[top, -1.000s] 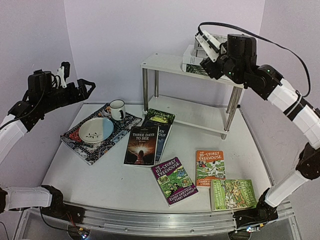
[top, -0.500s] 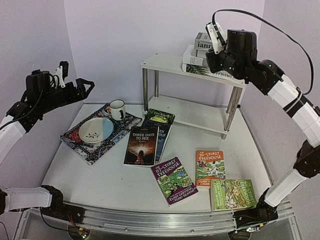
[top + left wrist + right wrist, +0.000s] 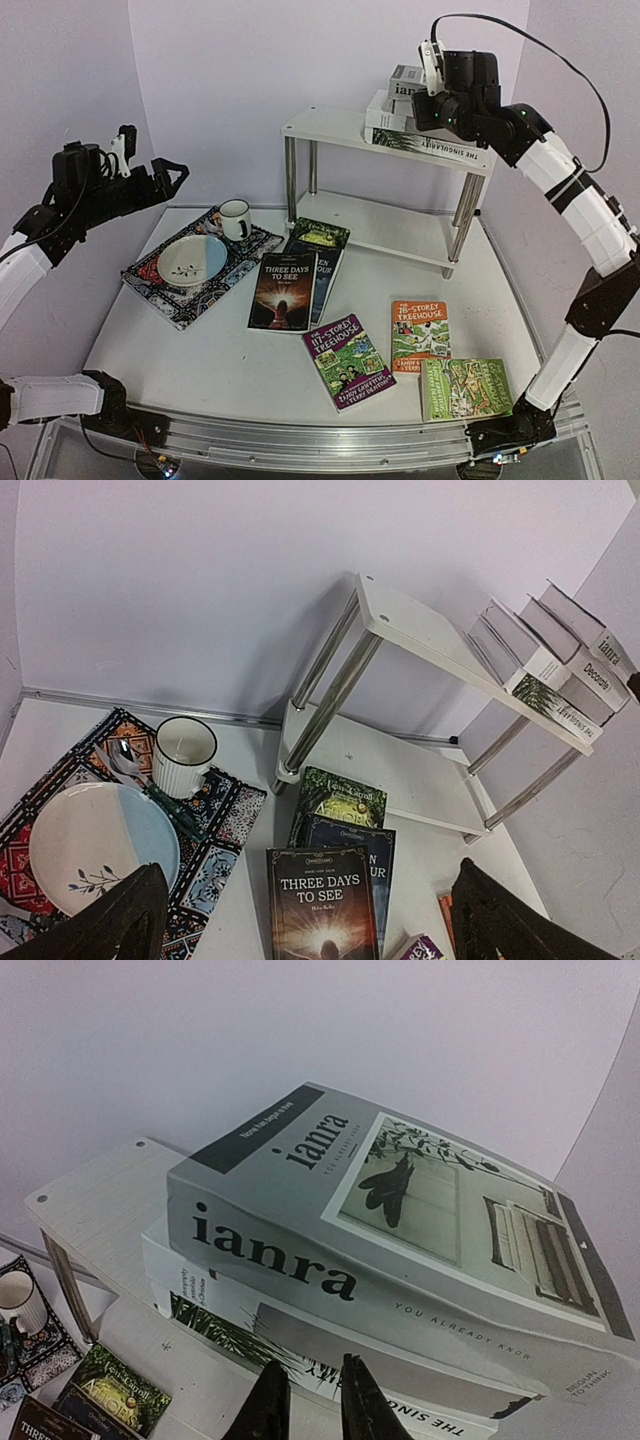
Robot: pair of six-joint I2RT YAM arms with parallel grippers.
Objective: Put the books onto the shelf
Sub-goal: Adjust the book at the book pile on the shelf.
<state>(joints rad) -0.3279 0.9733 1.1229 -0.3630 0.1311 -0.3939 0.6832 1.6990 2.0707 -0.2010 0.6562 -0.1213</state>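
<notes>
Three large white and grey books [image 3: 398, 112] lie stacked on the top board of the white shelf [image 3: 325, 126]; the top one reads "ianra" [image 3: 300, 1245]. My right gripper [image 3: 305, 1392] hovers just in front of the stack's spines, shut with nothing between its fingers. On the table lie "Three Days to See" [image 3: 283, 290] over a blue book [image 3: 326, 280], a dark green novel [image 3: 321, 234], and purple [image 3: 348, 360], orange [image 3: 419, 335] and green [image 3: 465, 388] Treehouse paperbacks. My left gripper [image 3: 168, 176] is held high at the left, open and empty.
A patterned mat [image 3: 170, 300] with a plate [image 3: 192, 260] and a white mug [image 3: 235, 218] lies at the left of the table. The shelf's lower board [image 3: 400, 228] stands behind the novels on chrome legs [image 3: 291, 175]. Walls close in behind and on both sides.
My right gripper has drawn up and back from the top of the stack and its jaws have closed; the grey "ianra" book now shows on top. The left arm has not moved.
</notes>
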